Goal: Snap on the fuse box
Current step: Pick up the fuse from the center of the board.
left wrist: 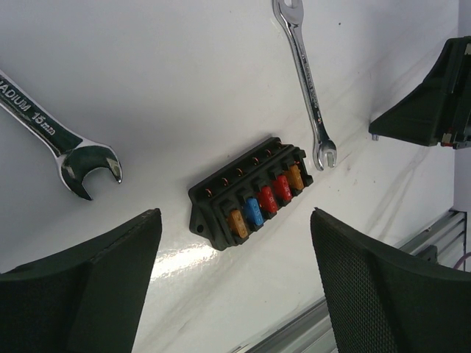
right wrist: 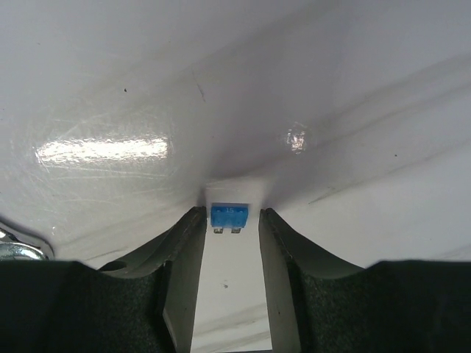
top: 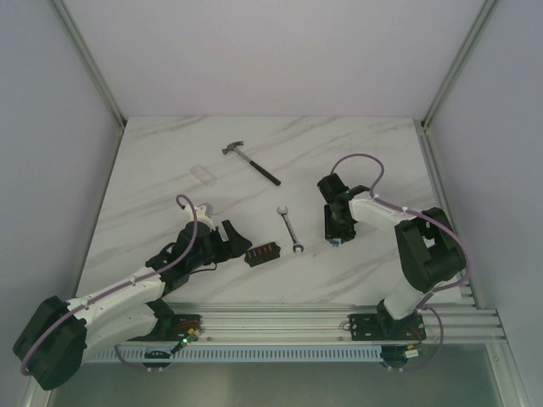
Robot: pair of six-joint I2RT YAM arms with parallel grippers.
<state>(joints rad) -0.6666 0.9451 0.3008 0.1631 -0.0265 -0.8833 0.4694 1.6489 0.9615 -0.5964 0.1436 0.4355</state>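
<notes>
The fuse box (top: 262, 253) is a small black block with orange, blue and red fuses, lying flat on the white marble table (top: 170, 153). In the left wrist view the fuse box (left wrist: 250, 195) sits just beyond my left gripper (left wrist: 234, 246), which is open and empty. My left gripper (top: 226, 245) is just left of the box in the top view. My right gripper (top: 335, 239) points down at the table to the right. Its jaws stand narrowly apart around a loose blue fuse (right wrist: 229, 215) lying on the table, with a small gap on the right side.
A small silver wrench (top: 290, 229) lies between the fuse box and the right gripper. A larger 15 mm wrench (left wrist: 59, 143) lies left of the box. A black-handled hammer (top: 252, 161) and a clear plastic cover (top: 202, 174) lie farther back. An aluminium rail (top: 297, 322) runs along the near edge.
</notes>
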